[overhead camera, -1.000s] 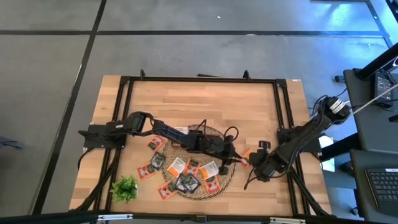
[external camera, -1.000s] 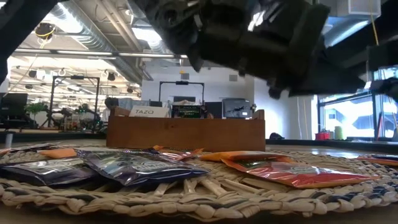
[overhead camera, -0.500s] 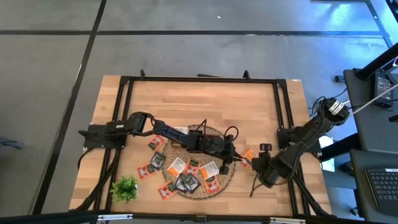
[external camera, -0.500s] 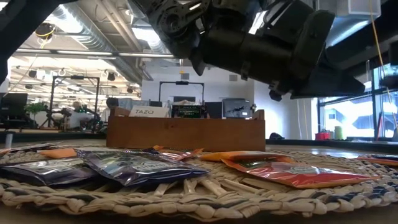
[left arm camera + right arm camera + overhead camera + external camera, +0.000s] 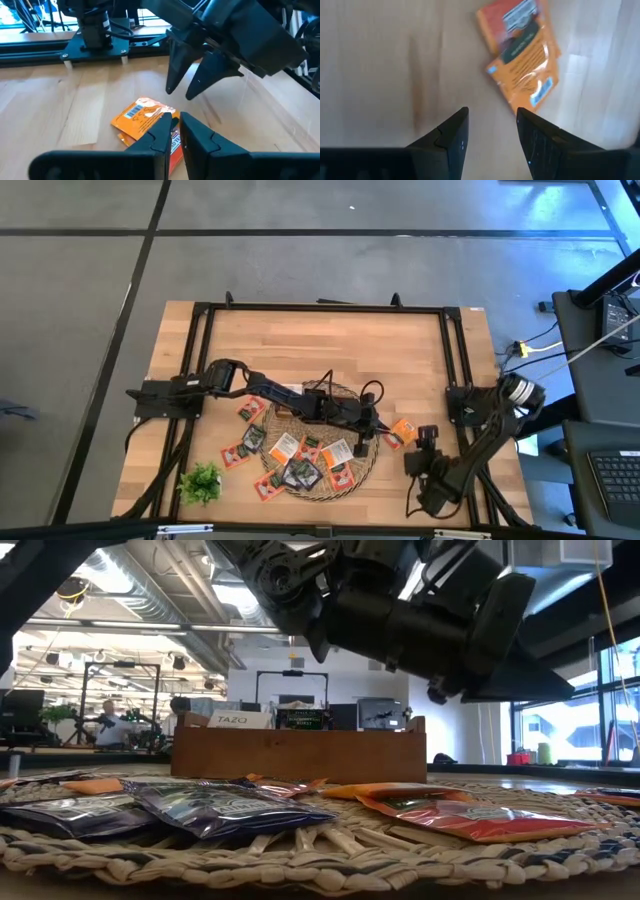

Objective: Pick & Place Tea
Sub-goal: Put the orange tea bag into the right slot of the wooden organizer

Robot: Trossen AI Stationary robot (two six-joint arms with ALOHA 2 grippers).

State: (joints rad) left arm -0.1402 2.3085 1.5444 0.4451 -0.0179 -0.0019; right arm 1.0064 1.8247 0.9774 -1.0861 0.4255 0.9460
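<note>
Overhead layout of the wooden plank surface [image 5: 330, 345], framed by black rails. The left end effector [image 5: 372, 442], fingers nearly closed and empty, reaches over the round woven wicker mat [image 5: 362, 473] near the front edge. The right end effector [image 5: 420, 442], fingers parted and empty, hangs just beside an orange tea sachet [image 5: 402, 431] lying flat on bare wood off the mat's right rim. More flat foil sachets [image 5: 300, 472] litter the mat. Open wood lies toward the far edge.

The grey floor [image 5: 300, 265] fills the upper part of the high view. In the low view, ceiling pipes [image 5: 150, 600] are upper left, bright windows [image 5: 560, 730] at right.
</note>
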